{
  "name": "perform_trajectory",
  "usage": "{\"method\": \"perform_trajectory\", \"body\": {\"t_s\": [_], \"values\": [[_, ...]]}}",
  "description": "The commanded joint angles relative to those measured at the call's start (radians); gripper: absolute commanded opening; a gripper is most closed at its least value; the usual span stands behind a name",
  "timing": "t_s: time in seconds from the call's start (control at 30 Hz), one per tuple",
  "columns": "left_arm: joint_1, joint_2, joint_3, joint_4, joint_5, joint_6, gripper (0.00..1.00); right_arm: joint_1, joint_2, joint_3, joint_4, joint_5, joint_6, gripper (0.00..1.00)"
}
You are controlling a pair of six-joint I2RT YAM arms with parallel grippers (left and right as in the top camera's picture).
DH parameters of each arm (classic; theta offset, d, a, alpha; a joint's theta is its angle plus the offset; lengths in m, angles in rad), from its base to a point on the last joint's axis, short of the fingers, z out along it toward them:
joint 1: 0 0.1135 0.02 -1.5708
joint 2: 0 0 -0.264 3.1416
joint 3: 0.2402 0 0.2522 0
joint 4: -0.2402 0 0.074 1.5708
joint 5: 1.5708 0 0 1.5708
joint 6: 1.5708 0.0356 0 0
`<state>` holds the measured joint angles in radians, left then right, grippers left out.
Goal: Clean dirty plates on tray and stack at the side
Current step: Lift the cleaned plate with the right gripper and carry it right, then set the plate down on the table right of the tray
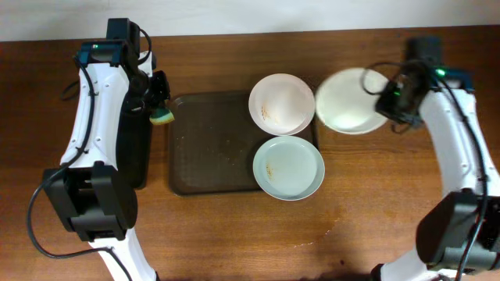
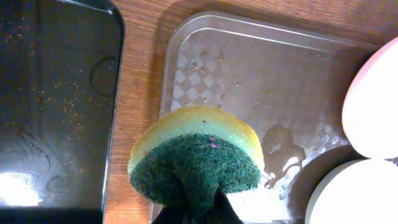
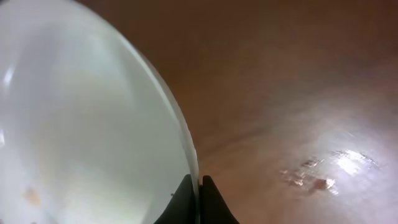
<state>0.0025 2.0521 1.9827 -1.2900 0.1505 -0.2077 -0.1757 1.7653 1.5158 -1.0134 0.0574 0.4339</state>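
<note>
**While Two Plates Sit on the Tray, I Grip a Third Beside It**

Where the table (image 1: 234, 234) begins at far left, the narrow black tray (image 1: 134, 152) lies lengthwise under my left arm. My left pincer (image 1: 159, 108) is closed on a round sponge (image 1: 162, 117), yellow backed with a green scouring face. The sponge hangs over the strip of wood between the black tray and the left rim of the large brown tray (image 1: 207, 148).

The brown tray's left and middle are bare and wet. At its right end, the far plate (image 1: 281, 103) carries brownish smears and overlaps the rim. The near plate (image 1: 288, 167) shows a small smear and overhangs the right edge. The two plates touch.

Just right of the tray, off it, is the third plate (image 1: 350, 100). My right pincer (image 1: 385, 99) is clamped on its right rim, fingers pressed together on the edge. This plate is held up off the wood.
</note>
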Motion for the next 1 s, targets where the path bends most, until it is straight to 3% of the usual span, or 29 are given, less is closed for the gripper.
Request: {"method": "perform_trajectory", "body": {"t_s": [0.0,0.23,0.43,0.47,0.5,0.53,0.6,0.77,0.87,0.97], "values": [[0.002,-0.005,0.015,0.003,0.011,0.015,0.01,-0.116,0.011,-0.152,0.085,-0.032,0.017,0.04],[0.002,-0.005,0.015,0.003,0.011,0.015,0.01,-0.179,0.011,-0.397,0.385,-0.075,0.015,0.04],[0.002,-0.005,0.015,0.003,0.011,0.015,0.01,-0.124,0.011,-0.43,0.369,-0.073,0.016,0.04],[0.002,-0.005,0.015,0.003,0.011,0.015,0.01,-0.119,0.011,-0.43,0.367,-0.072,0.015,0.08],[0.002,-0.005,0.015,0.003,0.011,0.015,0.01,-0.118,0.011,-0.43,0.368,-0.073,0.016,0.21],[0.002,-0.005,0.015,0.003,0.011,0.015,0.01,-0.119,0.01,-0.427,0.367,-0.073,0.015,0.41],[0.002,-0.005,0.015,0.003,0.011,0.015,0.01,-0.12,0.007,-0.388,0.32,-0.074,0.012,0.51],[0.0,-0.005,0.015,0.003,0.011,0.015,0.01,-0.05,-0.078,-0.099,-0.036,-0.217,-0.064,0.5],[0.0,-0.005,0.015,0.003,0.011,0.015,0.01,0.064,-0.079,-0.118,-0.099,-0.298,-0.086,0.49],[0.0,-0.005,0.015,0.003,0.011,0.015,0.01,0.216,-0.071,-0.218,-0.056,-0.289,-0.031,0.49]]}}
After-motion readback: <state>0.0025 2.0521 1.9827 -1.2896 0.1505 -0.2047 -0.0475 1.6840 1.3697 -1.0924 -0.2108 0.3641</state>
